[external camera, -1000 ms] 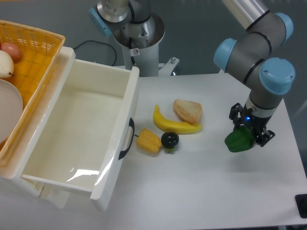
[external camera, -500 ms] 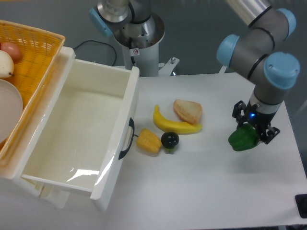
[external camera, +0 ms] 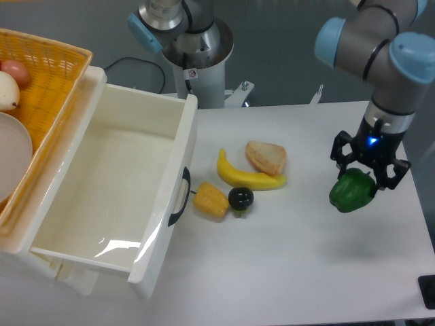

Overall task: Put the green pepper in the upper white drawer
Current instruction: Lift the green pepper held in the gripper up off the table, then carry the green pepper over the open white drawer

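My gripper is shut on the green pepper and holds it lifted above the right side of the table. The pepper is glossy, lumpy and hangs below the black fingers. The upper white drawer stands pulled open at the left, empty inside, with a dark curved handle on its front panel. The gripper is far to the right of the drawer.
A banana, a bread piece, a yellow pepper and a small black round fruit lie between the drawer and the gripper. A yellow woven basket with food sits at the upper left.
The gripper has risen and shifted slightly right with the green pepper in it. The pepper now hangs higher off the table. Nothing else has moved.
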`<action>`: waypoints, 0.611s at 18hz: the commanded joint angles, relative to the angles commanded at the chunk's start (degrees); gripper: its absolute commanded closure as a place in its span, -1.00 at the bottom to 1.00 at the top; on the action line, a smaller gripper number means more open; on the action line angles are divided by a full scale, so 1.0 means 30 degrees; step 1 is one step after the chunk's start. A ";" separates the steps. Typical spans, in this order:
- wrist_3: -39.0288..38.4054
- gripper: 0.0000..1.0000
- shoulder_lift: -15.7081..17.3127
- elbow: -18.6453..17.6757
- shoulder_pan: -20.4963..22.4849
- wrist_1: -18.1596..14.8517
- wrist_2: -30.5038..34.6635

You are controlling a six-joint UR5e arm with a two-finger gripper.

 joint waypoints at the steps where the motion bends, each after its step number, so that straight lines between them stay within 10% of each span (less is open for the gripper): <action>1: -0.0409 0.05 0.0409 -0.0322 -0.0029 0.0029 -0.0293; 11: -0.7291 0.05 0.4568 -0.2404 -0.2224 0.0117 -0.2579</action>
